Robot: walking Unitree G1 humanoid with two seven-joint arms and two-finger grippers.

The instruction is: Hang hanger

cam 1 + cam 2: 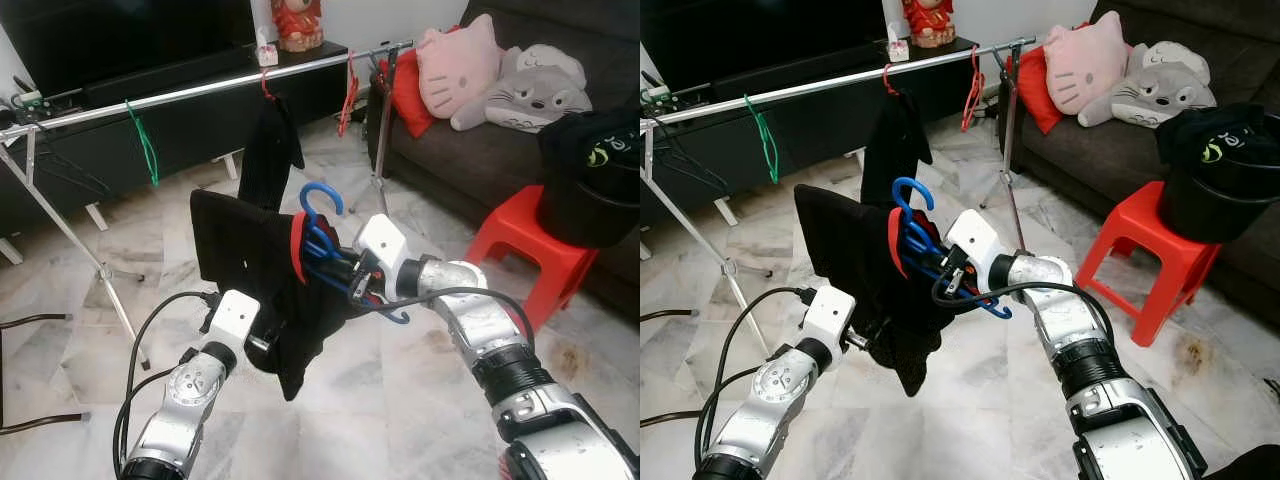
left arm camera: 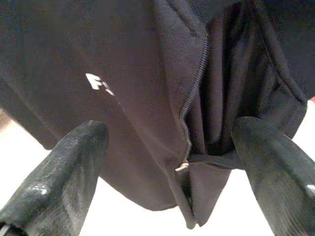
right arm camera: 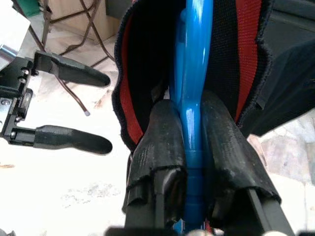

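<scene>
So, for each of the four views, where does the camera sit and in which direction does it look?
Left eye view: on the head, looking forward and down at the blue hanger, black garment and rail; both silver arms show.
Right eye view: the same scene.
Left wrist view: along the open left gripper at the garment.
Right wrist view: along the right gripper, shut on the hanger.
All views share the garment.

A black garment (image 2: 162, 98) with a zipper (image 2: 193, 98) hangs just beyond the left gripper (image 2: 172, 162), whose fingers (image 2: 64, 172) stand spread apart.
</scene>
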